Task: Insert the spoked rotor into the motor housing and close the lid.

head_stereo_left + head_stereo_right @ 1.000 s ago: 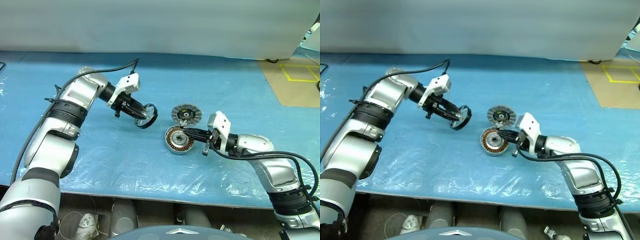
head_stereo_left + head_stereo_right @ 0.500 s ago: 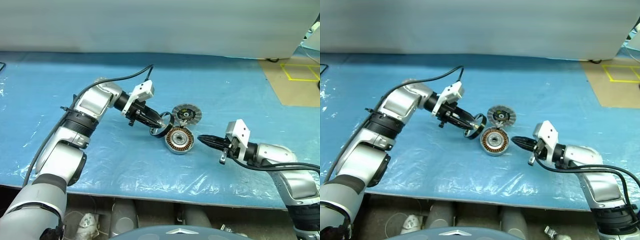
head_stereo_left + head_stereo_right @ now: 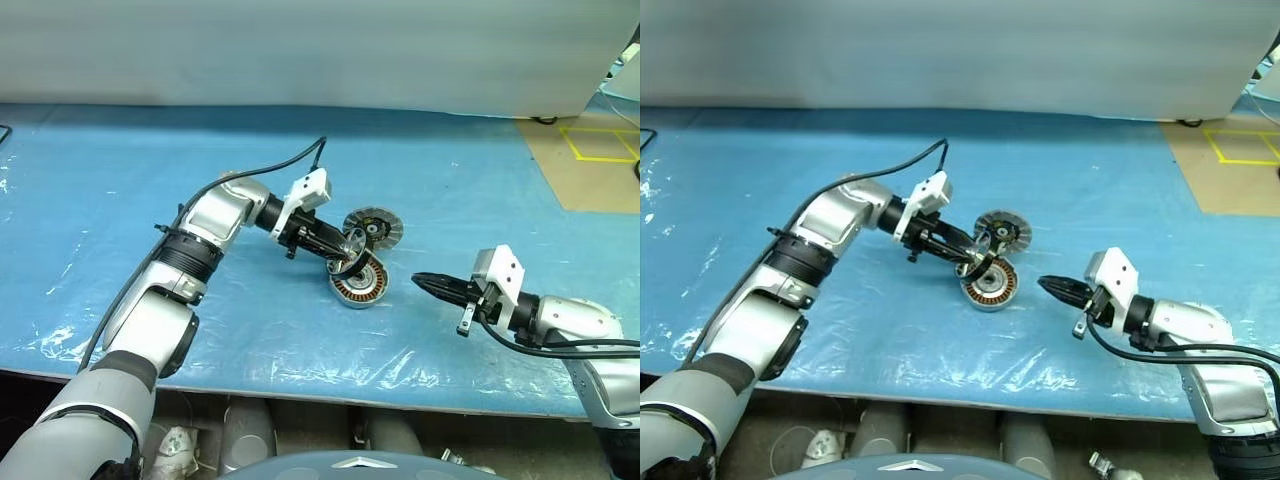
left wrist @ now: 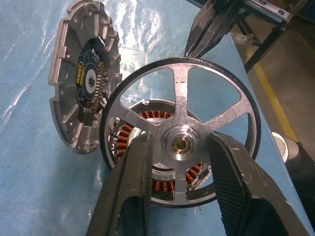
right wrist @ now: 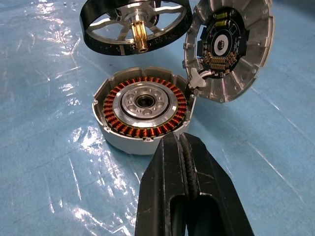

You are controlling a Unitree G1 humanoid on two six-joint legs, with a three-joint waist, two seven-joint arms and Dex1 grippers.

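Here, from the head views, the left tool (image 3: 345,252) carries the spoked rotor (image 3: 351,248) by its hub, and the motor housing (image 3: 359,281) sits on the blue worktop (image 3: 480,190) just beyond and below its tips. The lid (image 3: 374,228) leans at the housing's far edge. The right tool (image 3: 428,284) hangs pinched shut and empty, apart from the housing on the side opposite the left tool, so the left arm is plainly the nearer.

From the left wrist, its fingers (image 4: 129,189) straddle the rotor (image 4: 179,150) hub, gripping it at a narrow spread; copper windings (image 4: 165,187) show through the spokes, so the housing lies straight ahead along the tool's line.

From the right wrist, the closed fingers (image 5: 187,191) point at the housing (image 5: 142,105), its bore facing up. The rotor (image 5: 135,24) hovers tilted past the far rim, its brass shaft (image 5: 140,39) slanting, not yet in line with the bore. I'd judge the coming move needs that shaft levelled upright over the centre.
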